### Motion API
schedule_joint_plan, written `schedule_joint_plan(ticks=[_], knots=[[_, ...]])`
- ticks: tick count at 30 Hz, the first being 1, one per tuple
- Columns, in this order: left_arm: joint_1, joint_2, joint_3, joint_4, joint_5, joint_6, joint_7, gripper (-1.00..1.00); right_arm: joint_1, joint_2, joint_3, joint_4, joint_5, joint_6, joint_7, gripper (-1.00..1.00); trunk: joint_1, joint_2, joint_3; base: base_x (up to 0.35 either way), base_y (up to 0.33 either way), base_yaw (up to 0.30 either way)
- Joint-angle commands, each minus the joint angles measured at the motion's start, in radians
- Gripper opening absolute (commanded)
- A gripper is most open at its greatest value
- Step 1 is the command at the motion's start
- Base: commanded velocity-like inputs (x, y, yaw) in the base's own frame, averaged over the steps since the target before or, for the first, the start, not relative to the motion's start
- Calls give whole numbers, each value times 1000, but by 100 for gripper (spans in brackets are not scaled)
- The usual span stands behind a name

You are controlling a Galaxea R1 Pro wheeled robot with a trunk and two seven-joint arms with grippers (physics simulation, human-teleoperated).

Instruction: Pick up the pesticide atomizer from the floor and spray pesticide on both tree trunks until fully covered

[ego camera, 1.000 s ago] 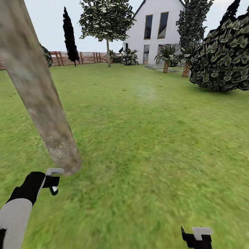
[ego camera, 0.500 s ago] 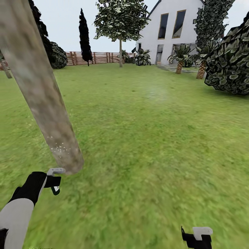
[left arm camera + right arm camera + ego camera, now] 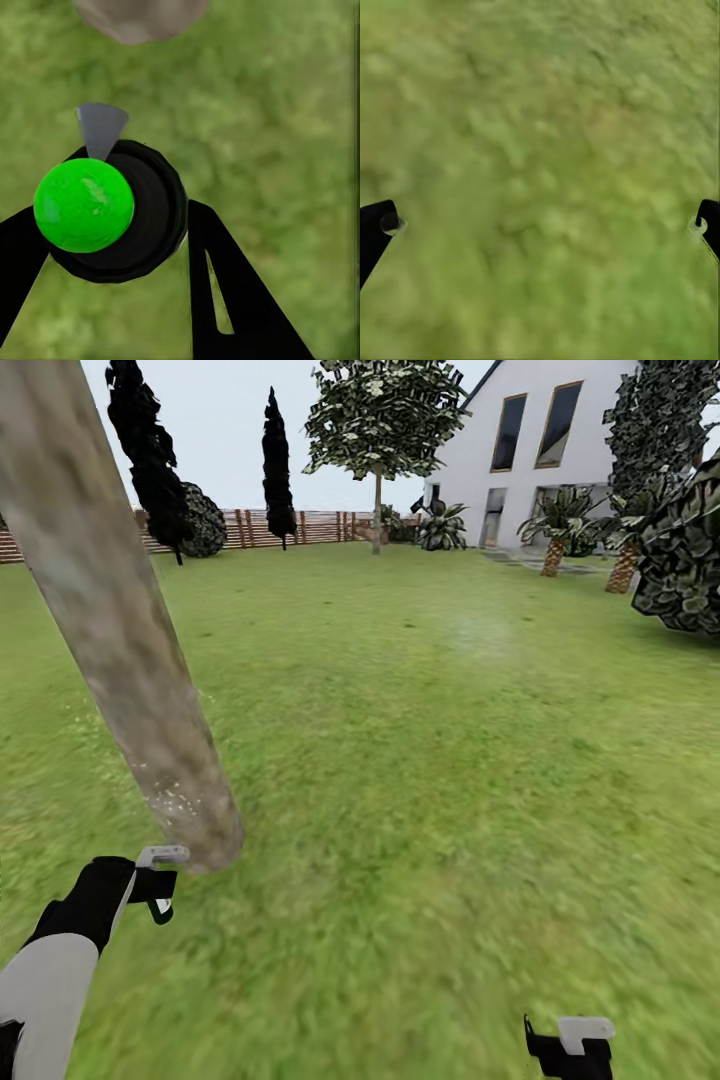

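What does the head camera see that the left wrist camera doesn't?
Head view: the white house, the wooden fence, a far leafy tree, the right hand, and whitish pesticide specks on the bark. Left wrist view: a close look at the pesticide atomizer, with its green ball and grey nozzle. Both: the left hand gripping it, the tree trunk and the grass.
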State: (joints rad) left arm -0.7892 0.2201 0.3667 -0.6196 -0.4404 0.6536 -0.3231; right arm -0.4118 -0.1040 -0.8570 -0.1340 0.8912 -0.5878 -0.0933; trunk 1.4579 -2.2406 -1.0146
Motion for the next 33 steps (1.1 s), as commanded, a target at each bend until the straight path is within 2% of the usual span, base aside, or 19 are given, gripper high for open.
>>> schedule_joint_plan(ticks=[1,6,12,13,14,15,17,19,21,22,24,25,27,28,30,31,33], knots=[[-1,-1,5,-2,-11,3,-10,-100,-1,0,-4,2,11,-3,-8,100,0,0,-1,237,-182,65],[-1,-1,5,-3,-11,3,-10,-100,-1,0,-3,2,11,-3,-8,100,0,0,-1,197,-212,246],[-1,0,8,-3,-7,1,-13,-100,-1,0,-3,2,11,-3,-8,100,0,0,-1,19,-266,276],[-1,1,8,-3,9,1,-18,-100,-1,0,-3,2,11,-3,-8,100,0,0,-1,1,-248,276],[-3,2,3,-4,48,2,-20,-100,-1,0,-3,2,11,-3,-7,100,0,0,-1,-61,-215,276],[-8,1,-3,-9,66,2,-19,-100,-1,0,-2,2,11,-3,-7,100,0,0,-1,-97,-143,265],[-19,-6,-7,-94,79,15,-18,-100,-1,-2,-3,2,11,-3,-6,100,0,0,-1,-26,-39,161],[-24,-11,-13,-139,81,25,-20,-100,-1,-2,-3,2,11,-3,-7,100,0,0,-1,-5,-7,33],[-67,-12,-17,-158,81,68,-23,-100,-1,-2,-3,2,11,-3,-8,100,0,0,-1,-1,-2,9],[-112,-13,-27,-163,81,113,-23,-100,-1,-2,-3,2,10,-3,-9,100,0,0,-1,0,0,2],[-161,-10,-75,-164,81,146,-26,-100,-1,-3,-4,2,10,-3,-8,100,0,0,-1,0,0,0],[-178,-8,-86,-164,80,175,-30,-100,-1,-3,-4,2,11,-3,-8,100,0,0,-1,0,0,0],[-218,8,-96,-165,77,257,-47,-100,-1,-3,-4,2,11,-3,-8,100,0,0,-1,0,0,0],[-227,41,-97,-164,77,269,-51,-100,-1,-3,-4,2,11,-3,-8,100,0,0,-1,0,0,0],[-230,90,-98,-160,79,275,-66,-100,-1,-3,-4,2,11,-3,-8,100,0,0,-1,0,0,0],[-224,109,-99,-162,78,276,-94,-100,-1,-3,-4,2,11,-3,-8,100,0,0,-1,0,0,0],[-218,118,-103,-165,76,274,-134,-100,-1,-2,-4,2,10,-3,-8,100,0,0,-1,0,0,55]])
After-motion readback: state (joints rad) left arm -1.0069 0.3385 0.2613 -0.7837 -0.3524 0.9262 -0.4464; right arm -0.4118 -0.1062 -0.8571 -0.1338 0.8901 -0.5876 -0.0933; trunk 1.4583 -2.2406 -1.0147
